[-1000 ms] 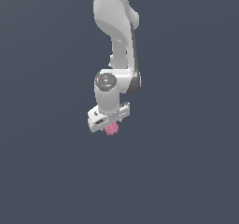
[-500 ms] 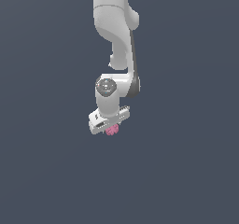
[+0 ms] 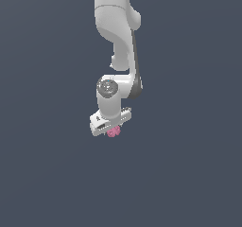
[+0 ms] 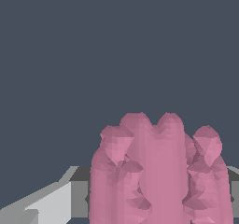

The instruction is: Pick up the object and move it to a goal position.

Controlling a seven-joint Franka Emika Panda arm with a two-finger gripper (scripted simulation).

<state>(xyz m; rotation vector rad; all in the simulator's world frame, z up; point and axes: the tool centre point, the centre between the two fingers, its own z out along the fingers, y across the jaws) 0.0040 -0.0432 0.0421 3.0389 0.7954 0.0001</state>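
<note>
The object (image 3: 114, 133) is a small pink knobbly lump that shows just under the white hand of the arm, in the middle of the exterior view. My gripper (image 3: 112, 129) points down and is shut on it. Most of the lump is hidden behind the hand there. In the wrist view the object (image 4: 158, 171) fills the space between the grey-white fingers (image 4: 51, 204), with its knobs pointing away from the camera. How high it hangs above the ground cannot be told.
A plain dark blue-grey ground (image 3: 189, 174) lies all around. The white arm (image 3: 116, 27) comes down from the top of the exterior view. No goal marker or other object shows.
The arm's wrist and upper links have sunk a little in the picture. The pink object stays at almost the same spot.
</note>
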